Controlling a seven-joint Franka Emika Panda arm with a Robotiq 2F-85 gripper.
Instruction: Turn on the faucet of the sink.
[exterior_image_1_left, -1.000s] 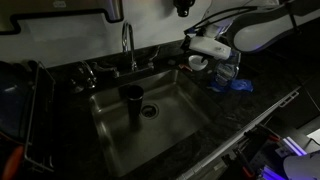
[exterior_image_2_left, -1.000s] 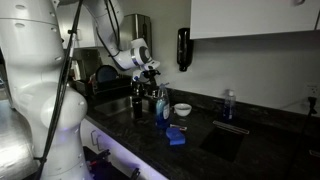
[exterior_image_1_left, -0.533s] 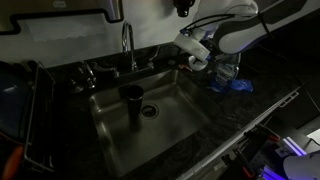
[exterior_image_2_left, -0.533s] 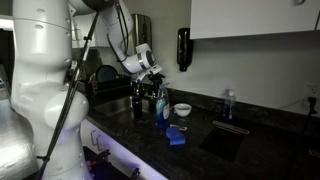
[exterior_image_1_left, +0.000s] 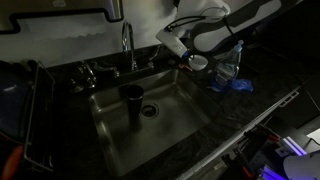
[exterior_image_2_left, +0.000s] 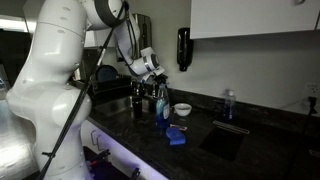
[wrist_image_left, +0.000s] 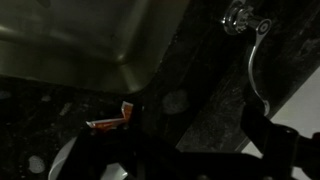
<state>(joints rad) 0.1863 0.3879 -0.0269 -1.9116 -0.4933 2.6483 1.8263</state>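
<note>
The chrome gooseneck faucet (exterior_image_1_left: 128, 42) rises behind the steel sink (exterior_image_1_left: 175, 122), with small handles at its base. In the wrist view a handle's thin lever (wrist_image_left: 254, 72) curves down from its base (wrist_image_left: 238, 16), and a corner of the sink (wrist_image_left: 95, 45) shows at upper left. My gripper (exterior_image_1_left: 171, 42) hangs in the air beside the faucet, above the sink's back corner, touching nothing. It also shows in an exterior view (exterior_image_2_left: 152, 68). In the wrist view its dark fingers (wrist_image_left: 200, 150) stand apart with bare countertop between them.
A dark cup (exterior_image_1_left: 132, 101) stands in the sink beside the round drain (exterior_image_1_left: 151, 111). A small white bowl (exterior_image_1_left: 199, 62) and blue items (exterior_image_1_left: 236, 85) sit on the black speckled counter (exterior_image_1_left: 245, 105). A dish rack (exterior_image_1_left: 35, 149) borders the sink. Bottles (exterior_image_2_left: 161, 104) stand nearby.
My gripper has moved across the counter from above the white bowl toward the faucet spout. Nothing else has moved.
</note>
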